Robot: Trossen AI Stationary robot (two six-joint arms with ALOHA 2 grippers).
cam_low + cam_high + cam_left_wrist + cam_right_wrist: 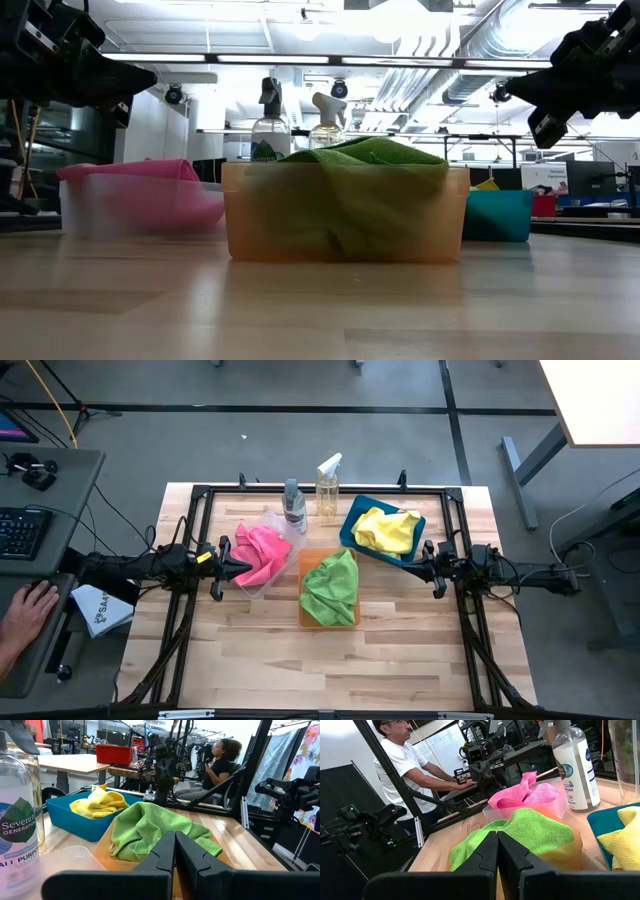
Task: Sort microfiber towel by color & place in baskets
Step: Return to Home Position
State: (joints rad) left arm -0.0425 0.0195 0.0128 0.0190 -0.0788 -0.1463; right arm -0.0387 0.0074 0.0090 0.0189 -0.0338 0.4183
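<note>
Pink towels (262,553) lie in the clear basket (281,526), lime green towels (331,587) in the orange basket (309,558), and yellow towels (387,530) in the blue basket (352,519). My left gripper (240,564) hovers shut at the clear basket's left side, above the table. My right gripper (415,561) hovers shut just right of the blue basket. In the low view both grippers (140,75) (515,88) hang well above the baskets. The wrist views show shut fingers (174,851) (496,851) with nothing between them.
Two spray bottles (294,505) (327,488) stand behind the baskets at the table's far side. The near half of the table (330,665) is bare wood. A person's hand (25,610) rests at a desk left of the table; another person sits beyond the table.
</note>
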